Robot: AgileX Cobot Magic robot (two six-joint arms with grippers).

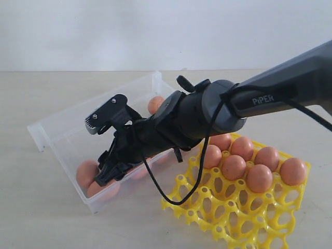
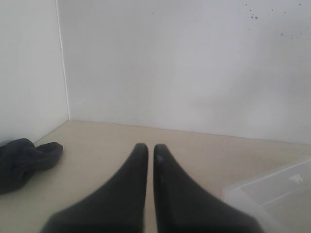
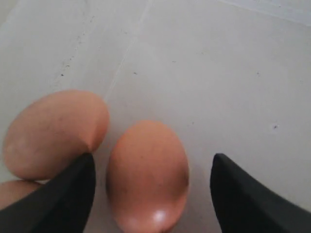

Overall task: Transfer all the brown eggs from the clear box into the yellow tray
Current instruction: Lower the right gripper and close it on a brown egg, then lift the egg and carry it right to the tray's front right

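Note:
My right gripper (image 1: 104, 150) reaches across into the clear box (image 1: 62, 129) and stands open. In the right wrist view a brown egg (image 3: 147, 174) lies on the box floor between the two fingers of the right gripper (image 3: 153, 160), with a gap on one side. A second egg (image 3: 53, 133) lies just outside one finger, and part of a third (image 3: 14, 191) shows beside it. More eggs sit in the box (image 1: 87, 172), one at its far wall (image 1: 154, 104). The yellow tray (image 1: 223, 212) holds several eggs (image 1: 259, 178). My left gripper (image 2: 147, 147) is shut and holds nothing.
A dark cloth (image 2: 24, 160) lies on the beige table near the wall corner. A corner of the clear box (image 2: 272, 187) shows in the left wrist view. The right arm's black cable (image 1: 171, 199) hangs down over the tray's edge.

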